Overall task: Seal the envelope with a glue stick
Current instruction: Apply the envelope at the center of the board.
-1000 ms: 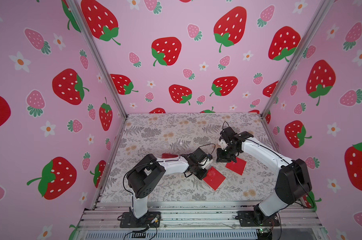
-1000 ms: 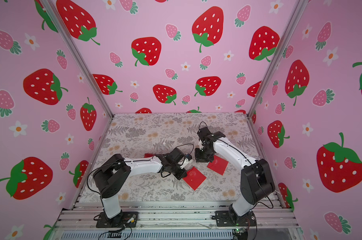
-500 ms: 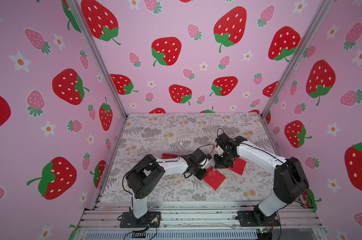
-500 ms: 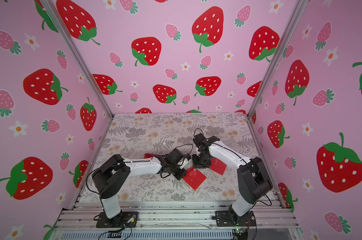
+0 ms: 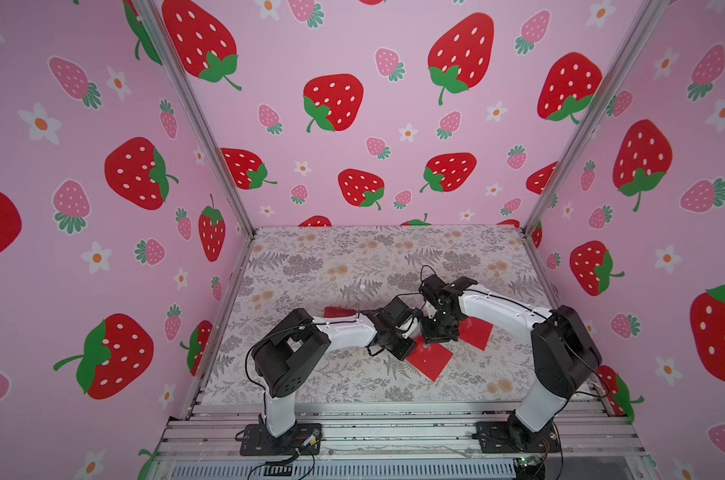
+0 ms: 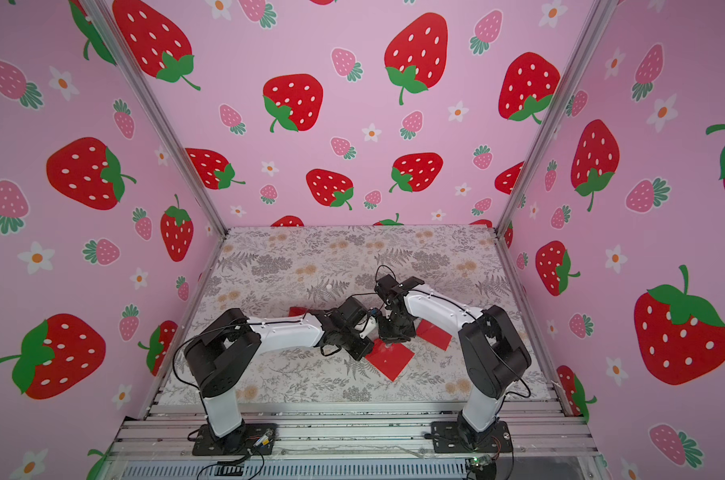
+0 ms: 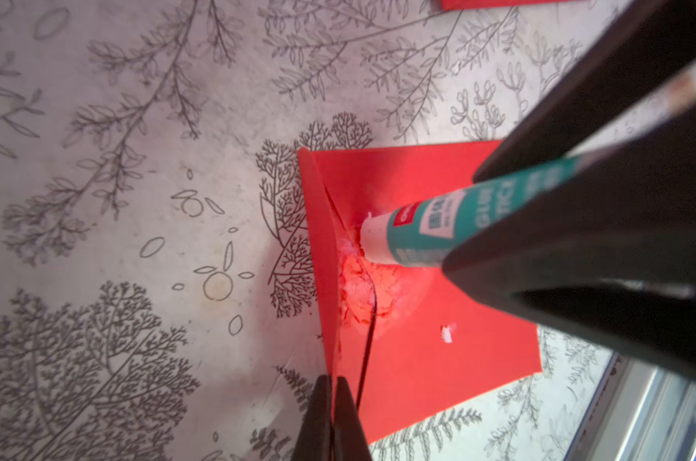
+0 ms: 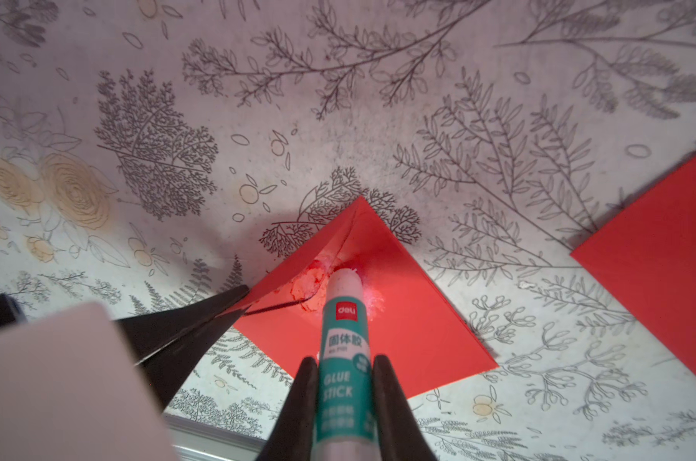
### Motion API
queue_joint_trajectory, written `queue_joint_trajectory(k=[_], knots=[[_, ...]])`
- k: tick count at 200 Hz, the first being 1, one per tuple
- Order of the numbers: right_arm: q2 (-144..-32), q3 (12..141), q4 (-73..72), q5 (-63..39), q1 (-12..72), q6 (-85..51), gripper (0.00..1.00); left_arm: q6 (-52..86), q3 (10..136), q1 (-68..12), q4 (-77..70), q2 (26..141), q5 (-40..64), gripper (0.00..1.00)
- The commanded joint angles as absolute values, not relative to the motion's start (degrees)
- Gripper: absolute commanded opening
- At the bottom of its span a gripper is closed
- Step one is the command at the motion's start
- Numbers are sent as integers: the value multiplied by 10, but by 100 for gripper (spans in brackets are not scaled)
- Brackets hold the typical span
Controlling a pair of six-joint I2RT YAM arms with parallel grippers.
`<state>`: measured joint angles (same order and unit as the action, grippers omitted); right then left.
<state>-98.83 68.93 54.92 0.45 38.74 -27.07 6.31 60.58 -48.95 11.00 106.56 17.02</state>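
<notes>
Red envelope (image 8: 410, 331): lying flat on the desk (image 8: 338, 99), flap (image 7: 322, 247) standing raised.
Left claw (image 7: 332, 381): we are pinching the flap's edge, closed on it, so the gluing zone lies exposed.
Right claw (image 8: 345, 359): we are gripping the glue stick (image 8: 343, 315), pressing its tip onto the white smear (image 7: 358, 287) beneath the flap.

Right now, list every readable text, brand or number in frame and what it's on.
"deli": red brand patch on the glue stick, near its tip.
"固体胶": white panel on its teal label.
"GLUE STICK": white letters further down the same label.
Small print under "固体胶" and the lines below "GLUE STICK": too blurred to read.
The red envelope and the table cover: no text.
</notes>
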Motion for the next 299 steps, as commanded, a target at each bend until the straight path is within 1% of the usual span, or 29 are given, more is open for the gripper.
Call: queue_joint_trajectory(k=[1, 22, 34, 81, 99, 112, 133, 147, 149, 152, 166, 199, 214, 246, 258, 261, 268, 281, 299], knots=[[-1006, 685, 561, -26, 398, -262, 0, 63, 600, -486, 144, 1086, 175, 1], [-999, 685, 548, -102, 398, -261, 0, 65, 598, -486, 140, 1086, 179, 1], [-998, 686, 548, -118, 398, -262, 0, 65, 596, -486, 139, 1085, 178, 1], [-1007, 699, 613, -7, 398, -256, 0, 65, 592, -480, 133, 1084, 185, 1], [-1008, 705, 618, 20, 399, -258, 0, 65, 589, -481, 127, 1079, 188, 1], [-1016, 714, 624, 23, 398, -259, 0, 68, 585, -479, 123, 1075, 187, 1], [-1020, 720, 619, 10, 398, -262, 0, 77, 567, -480, 105, 1064, 190, 4], [-1019, 721, 616, 1, 398, -265, 0, 88, 552, -478, 90, 1059, 192, 5], [-1019, 721, 615, 0, 398, -265, 0, 91, 550, -479, 88, 1058, 192, 8], [-1019, 721, 615, -2, 398, -266, 0, 93, 547, -479, 85, 1058, 192, 10], [-1019, 720, 611, -9, 399, -267, 0, 105, 532, -478, 71, 1055, 196, 14], [-1021, 720, 615, -13, 399, -269, 0, 123, 504, -479, 48, 1044, 194, 16], [-1021, 723, 616, -13, 398, -269, 0, 126, 499, -478, 43, 1042, 192, 15], [-1017, 719, 613, -14, 399, -272, 0, 127, 498, -479, 38, 1047, 198, 7], [-1013, 716, 611, -13, 399, -274, 0, 128, 498, -478, 36, 1047, 200, 7], [-1013, 715, 610, -9, 398, -275, 0, 128, 498, -478, 35, 1046, 201, 2], [-1012, 714, 610, 0, 399, -279, 0, 128, 497, -477, 34, 1046, 205, 1], [-1013, 715, 613, 9, 399, -280, 0, 129, 496, -472, 31, 1047, 211, 0], [-1016, 719, 614, -10, 401, -275, 0, 132, 493, -468, 25, 1047, 219, 0]])
